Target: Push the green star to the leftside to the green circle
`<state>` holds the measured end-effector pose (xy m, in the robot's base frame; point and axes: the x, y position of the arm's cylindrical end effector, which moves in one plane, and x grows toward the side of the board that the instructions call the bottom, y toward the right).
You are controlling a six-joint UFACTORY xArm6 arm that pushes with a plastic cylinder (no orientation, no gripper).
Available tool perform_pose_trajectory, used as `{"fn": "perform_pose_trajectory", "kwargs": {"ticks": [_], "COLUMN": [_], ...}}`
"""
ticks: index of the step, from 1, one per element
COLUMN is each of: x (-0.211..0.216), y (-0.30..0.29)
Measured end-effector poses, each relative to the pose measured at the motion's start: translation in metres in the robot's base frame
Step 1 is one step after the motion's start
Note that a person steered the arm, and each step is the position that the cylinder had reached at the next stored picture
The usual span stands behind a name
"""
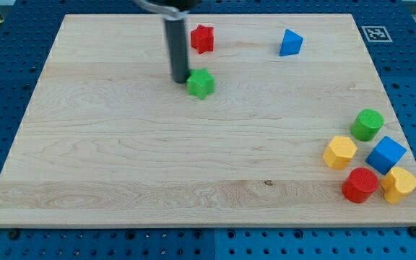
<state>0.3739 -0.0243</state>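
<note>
The green star [201, 84] lies on the wooden board [121, 159] near the view's top, left of centre. My tip [180, 79] stands just to the star's left, touching or nearly touching its left side. The green circle [367, 124], a short cylinder, sits far off at the view's right, at the top of a cluster of blocks.
A red star [202, 38] lies above the green star. A blue triangle [290, 43] is at the top right. Below the green circle sit a yellow hexagon [339, 152], a blue cube [386, 154], a red cylinder [360, 185] and a yellow block [399, 184].
</note>
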Motion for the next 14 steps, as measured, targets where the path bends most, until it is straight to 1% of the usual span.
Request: {"fn": "perform_pose_trajectory", "kwargs": {"ticks": [1, 2, 3, 4, 6, 7, 8, 9, 10, 11, 12, 13, 14], "x": [0.002, 0.014, 0.035, 0.042, 0.044, 0.047, 0.055, 0.06, 0.061, 0.089, 0.105, 0.105, 0.116], "y": [0.034, 0.04, 0.034, 0.065, 0.074, 0.105, 0.107, 0.041, 0.006, 0.032, 0.057, 0.057, 0.055]}}
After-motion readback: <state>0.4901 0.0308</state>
